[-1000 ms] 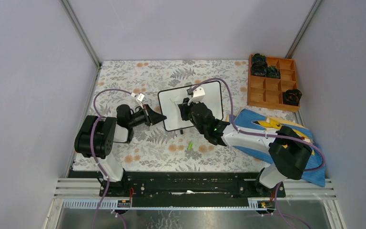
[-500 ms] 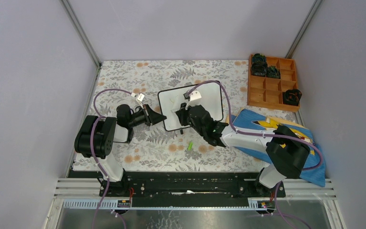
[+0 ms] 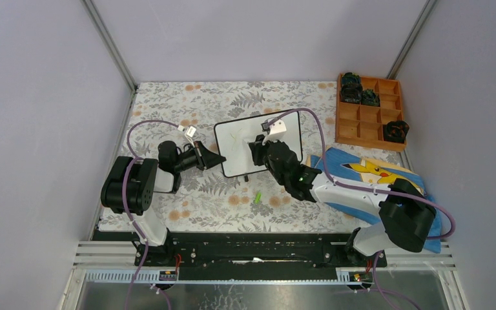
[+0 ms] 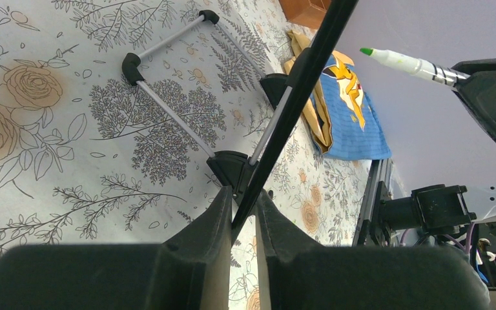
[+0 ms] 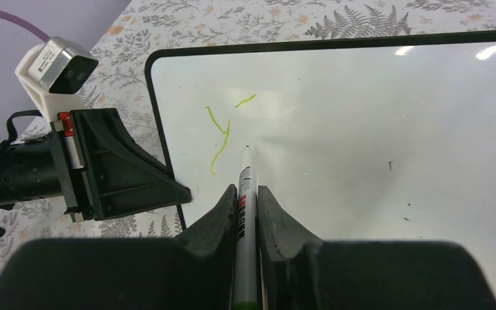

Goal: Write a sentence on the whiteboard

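Barely begun: past one small green cap point(image 3: 257, 197) by the table's near edge, the left pincer point(image 4: 242, 201) clamps the rim of the lone whiteboard point(image 5: 361, 129) at the table's middle, while the right pincer point(image 5: 247, 194) grips the one marker point(image 5: 246, 174). One green letter of the sentence point(image 5: 225, 135) shows; next, it seems, the tip must land just right of it.

Left gripper point(image 4: 242, 208) pinches the whiteboard point(image 3: 234, 147) at its left edge; right gripper point(image 5: 248, 196) (arm stretched to the table's middle) clamps a marker point(image 5: 247, 173).

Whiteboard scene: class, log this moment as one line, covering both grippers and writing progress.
left gripper: shut on whiteboard edge | right gripper: shut on marker | sentence: first green strokes only | marker tip: beside strokes, contact unclear
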Controlling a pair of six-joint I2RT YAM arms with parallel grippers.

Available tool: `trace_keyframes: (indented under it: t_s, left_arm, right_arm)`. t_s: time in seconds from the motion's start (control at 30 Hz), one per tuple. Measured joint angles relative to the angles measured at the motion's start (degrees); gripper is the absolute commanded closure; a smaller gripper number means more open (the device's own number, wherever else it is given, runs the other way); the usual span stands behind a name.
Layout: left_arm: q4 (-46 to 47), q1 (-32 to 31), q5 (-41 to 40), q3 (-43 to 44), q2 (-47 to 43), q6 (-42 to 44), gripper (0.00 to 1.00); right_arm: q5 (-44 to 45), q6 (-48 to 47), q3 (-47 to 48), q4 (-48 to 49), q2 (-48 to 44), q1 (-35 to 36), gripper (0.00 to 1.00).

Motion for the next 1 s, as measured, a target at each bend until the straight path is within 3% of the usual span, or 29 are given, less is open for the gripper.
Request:
trace_keyframes:
  t_s: [1.0]
  left_arm:
    - [-1.8, -0.4, 0.0, 0.2, -0.4, 1.0, 0.99]
  right_arm:
    - [0.0, -2.1, 3.1, 0.4, 4.9, -0.3, 1.0]
